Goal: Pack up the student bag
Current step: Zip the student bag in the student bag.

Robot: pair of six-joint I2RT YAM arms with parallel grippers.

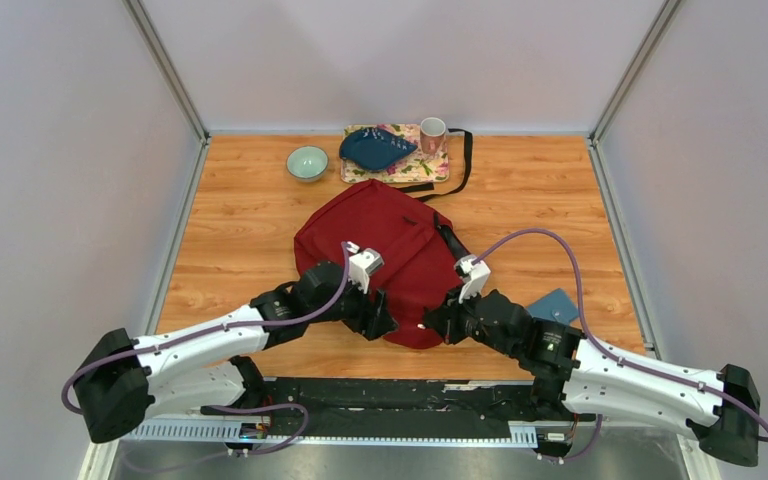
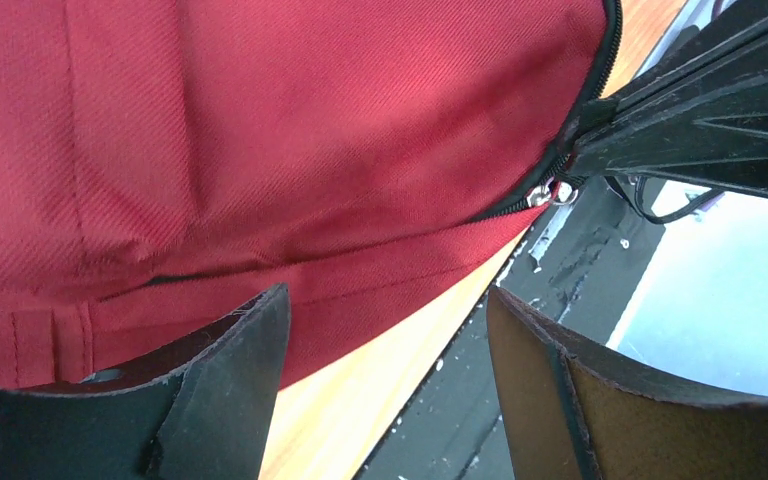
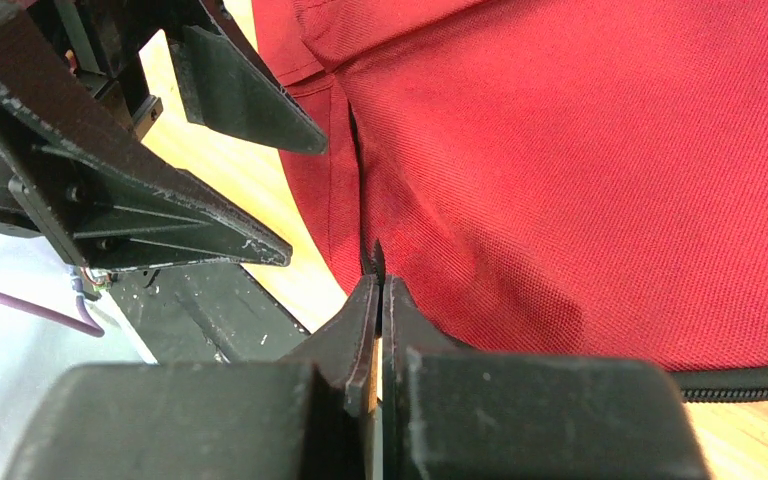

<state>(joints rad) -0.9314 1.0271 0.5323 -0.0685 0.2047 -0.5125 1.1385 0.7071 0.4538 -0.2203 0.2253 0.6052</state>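
The student bag (image 1: pixel 400 250) lay in the middle of the table (image 1: pixel 240 220), with its lower edge near the arms. Your left gripper (image 2: pixel 388 300) stood spread at that edge and held nothing. Your right gripper (image 3: pixel 378 290) was pressed together at the zipper (image 2: pixel 545 195); whether it pinched the pull, I could not tell.
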